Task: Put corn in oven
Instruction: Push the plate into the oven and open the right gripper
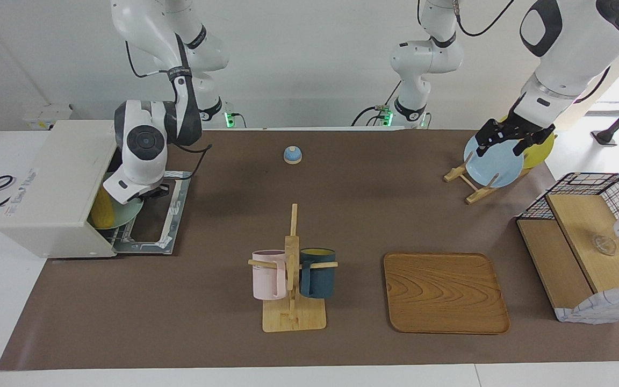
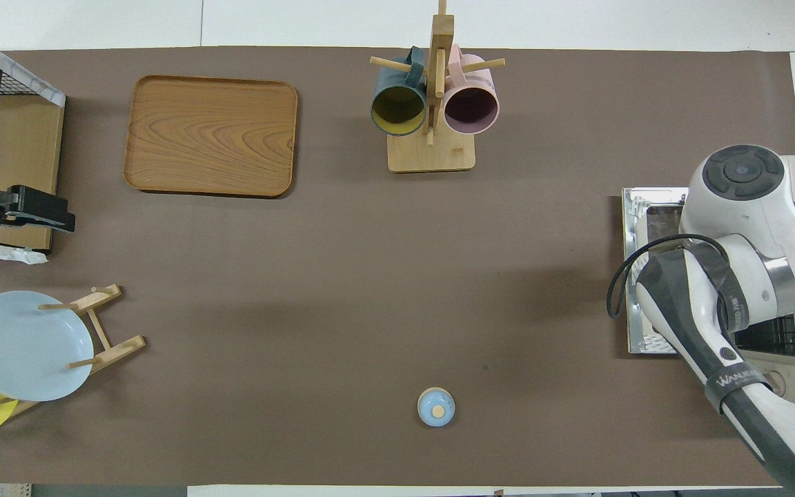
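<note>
Corn (image 1: 102,213), a yellow cob, lies on a pale green plate (image 1: 122,215) at the mouth of the oven (image 1: 57,183), most of it under the oven's roof. The oven stands at the right arm's end of the tabletop (image 1: 342,204) with its drop-down door (image 1: 160,215) lowered flat. The right tool (image 1: 145,194) sits at the rim of the green plate over the open door, its fingers closed narrow on that rim. The left tool (image 1: 505,141) hangs high by the edge of the wooden shelf at the left arm's end, its fingers spread wide and holding nothing. A mug tree (image 1: 292,269) carries a pink mug (image 1: 268,274) and a dark blue mug (image 1: 318,272); beside it lies a wooden tray (image 1: 445,293).
</note>
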`<move>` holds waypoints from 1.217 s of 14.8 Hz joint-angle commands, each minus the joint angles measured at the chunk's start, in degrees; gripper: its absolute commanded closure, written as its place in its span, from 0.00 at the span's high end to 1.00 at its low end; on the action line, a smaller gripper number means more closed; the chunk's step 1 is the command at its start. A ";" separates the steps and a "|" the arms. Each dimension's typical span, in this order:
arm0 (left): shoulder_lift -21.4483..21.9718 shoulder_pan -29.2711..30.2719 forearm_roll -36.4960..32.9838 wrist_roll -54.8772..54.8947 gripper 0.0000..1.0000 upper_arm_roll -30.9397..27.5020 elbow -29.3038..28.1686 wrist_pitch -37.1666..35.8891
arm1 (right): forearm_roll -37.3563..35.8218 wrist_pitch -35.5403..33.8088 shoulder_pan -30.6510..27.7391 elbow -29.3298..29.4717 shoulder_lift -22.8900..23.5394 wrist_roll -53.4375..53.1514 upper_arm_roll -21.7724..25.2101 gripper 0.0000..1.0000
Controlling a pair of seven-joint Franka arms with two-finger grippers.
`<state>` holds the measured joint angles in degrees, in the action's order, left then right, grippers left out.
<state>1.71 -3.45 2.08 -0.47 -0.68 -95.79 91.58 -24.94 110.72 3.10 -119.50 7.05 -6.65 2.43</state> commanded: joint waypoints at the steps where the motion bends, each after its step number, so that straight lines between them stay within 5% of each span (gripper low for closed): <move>1: 0.67 0.46 -1.29 0.30 1.00 0.42 -0.01 -0.79 | 2.97 1.52 -1.00 -2.32 -1.69 0.33 -0.59 0.22; 3: 0.75 0.46 -1.29 0.30 1.00 0.42 -0.01 -0.79 | 2.97 1.43 -1.00 -2.06 -1.60 0.41 -0.59 0.44; 6: 0.75 0.46 -1.29 0.30 1.00 0.33 -0.01 -0.79 | 4.89 0.38 -0.73 -0.66 -2.04 1.64 -0.76 0.64; 10: 0.75 0.46 -1.29 0.30 1.00 0.42 -0.01 -0.79 | 7.71 -4.27 0.23 3.30 -2.30 3.31 -1.11 0.65; 11: 0.75 0.46 -1.29 0.30 1.00 0.42 -0.01 -0.79 | 9.46 -5.15 1.02 4.00 -2.22 3.05 -1.12 0.63; 12: 0.75 0.46 -1.29 0.30 1.00 0.33 -0.01 -0.79 | 11.30 -4.73 2.24 4.09 -2.13 2.70 -1.03 0.44; 13: 0.67 0.46 -1.29 0.30 1.00 0.42 -0.01 -0.79 | 12.45 -3.77 2.60 3.57 -2.13 1.83 -1.11 0.10; 14: 0.67 0.46 -1.29 0.30 1.00 0.42 -0.01 -0.79 | 13.25 -2.28 3.22 2.96 -2.30 -0.18 -1.20 0.00; 18: 0.67 0.46 -1.29 0.30 1.00 0.33 -0.01 -0.79 | 13.43 6.59 7.18 -3.36 -2.48 -6.78 -1.20 0.00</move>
<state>1.71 -3.45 2.08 -0.47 -0.68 -95.79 91.58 -12.41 112.10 10.28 -118.42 5.07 -10.86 1.35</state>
